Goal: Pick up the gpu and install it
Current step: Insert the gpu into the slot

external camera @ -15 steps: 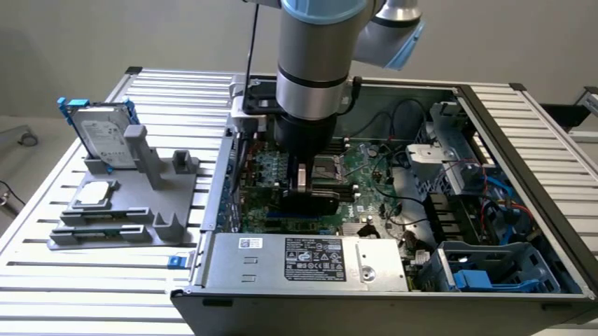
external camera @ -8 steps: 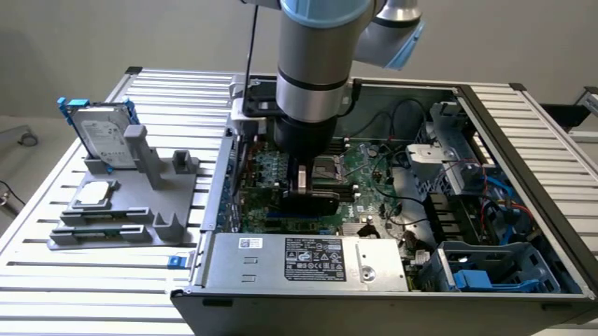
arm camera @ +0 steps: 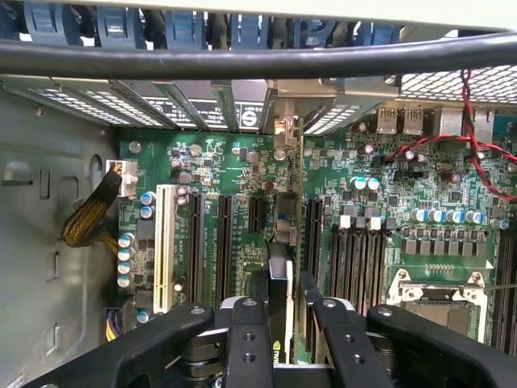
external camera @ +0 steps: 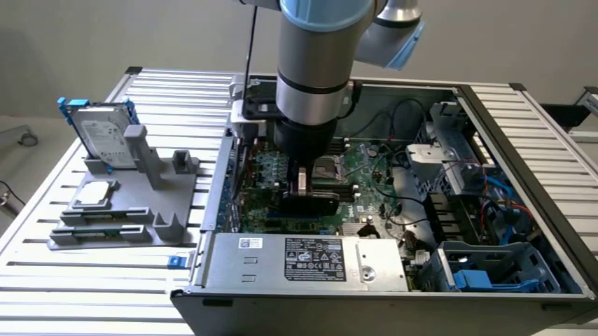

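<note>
Black fingers (arm camera: pixel 247 339): pressed on both faces of the gpu (arm camera: pixel 279 271). The gripper (arm camera: pixel 282 301) is mostly closed, with the card pinched between its pads.
gpu: stands on edge inside the case (external camera: pixel 374 311), low over the board (arm camera: pixel 234 158). In the exterior view its black cover hangs under the gripper, just above the green surface. I cannot tell whether its contact edge has entered a slot.
Slots (arm camera: pixel 224 242): long black ones run alongside the card on both sides, close together. A white slot (arm camera: pixel 164 246) lies further off.
Socket (arm camera: pixel 440 299): open, beyond the memory slots, apart from the card's line.
Rear wall (arm camera: pixel 186 103): a row of slot covers. A silver bracket (arm camera: pixel 283 129) seems to stand at one opening, in line with the card.
Red wires (arm camera: pixel 464 137): looped over the board near the rear ports, clear of the card.
Drive (external camera: pixel 98 129): upright in a grey holder (external camera: pixel 140 203) on the table (external camera: pixel 56 280), well apart from the case.
Risk, aim: the slots sit so close that a small sideways error could land the edge on a slot wall or between two slots. Pressing then would bend the card or scrape the board.
Risk, tilt: if the card leans, one end could seat while the other rides high.
Risk, bracket: its tip could catch on the rear wall rather than slide into the opening, jamming the descent.
Risk, grip: the hold is only on the smooth faces, so a hard push down could make the card slip up between the pads.
</note>
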